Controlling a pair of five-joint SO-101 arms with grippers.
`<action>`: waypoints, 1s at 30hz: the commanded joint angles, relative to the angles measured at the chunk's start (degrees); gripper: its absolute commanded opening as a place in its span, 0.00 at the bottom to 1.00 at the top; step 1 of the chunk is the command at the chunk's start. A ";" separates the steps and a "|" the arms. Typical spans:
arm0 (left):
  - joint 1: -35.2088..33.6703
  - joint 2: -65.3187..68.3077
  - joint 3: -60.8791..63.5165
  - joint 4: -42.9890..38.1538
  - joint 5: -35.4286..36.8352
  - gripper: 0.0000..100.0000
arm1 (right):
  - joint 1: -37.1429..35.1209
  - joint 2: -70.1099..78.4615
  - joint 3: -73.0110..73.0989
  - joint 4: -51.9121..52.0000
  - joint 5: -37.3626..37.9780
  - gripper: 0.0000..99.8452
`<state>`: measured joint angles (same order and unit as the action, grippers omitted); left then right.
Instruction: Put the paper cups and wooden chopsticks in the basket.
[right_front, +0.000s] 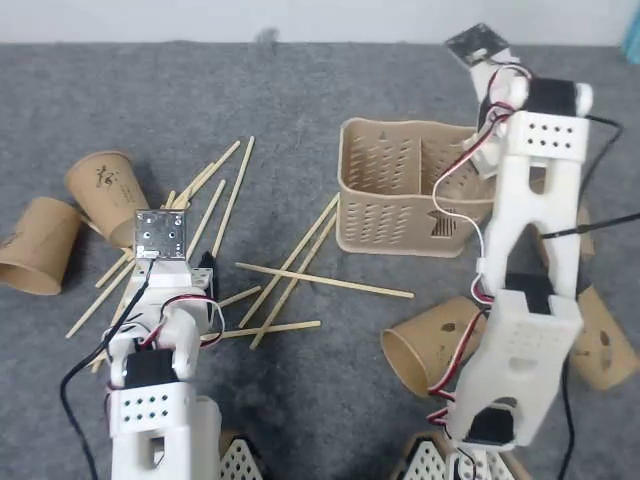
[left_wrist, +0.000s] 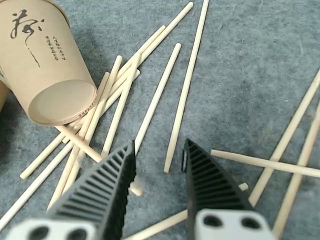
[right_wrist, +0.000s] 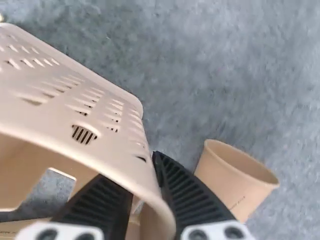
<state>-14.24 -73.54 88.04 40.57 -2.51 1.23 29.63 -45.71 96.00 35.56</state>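
We judge a pickup is in hand: the left fingers stand open above chopsticks on the bench, near a cup; next we must lower and close on one. Meanwhile the right fingers grip the basket wall.

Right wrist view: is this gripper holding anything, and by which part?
The right gripper holds the basket by the rim of its wall, one finger on each side.

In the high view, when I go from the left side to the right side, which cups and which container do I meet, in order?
cup at the left edge → printed cup → basket → toppled cup just below it → cup at the right edge
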 joint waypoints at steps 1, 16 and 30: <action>0.00 -0.79 -0.13 -1.49 -0.53 0.14 | -2.15 -0.04 -2.37 -1.19 1.32 0.12; 0.00 -0.79 -0.13 -1.49 -0.53 0.14 | 1.80 -11.03 -13.54 7.16 -4.92 0.28; -0.18 -0.79 -0.13 -1.49 -0.53 0.14 | 16.84 -38.90 22.59 7.08 -14.86 0.17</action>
<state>-14.24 -73.54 88.04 40.57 -2.51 15.47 -2.29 -31.21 100.66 21.58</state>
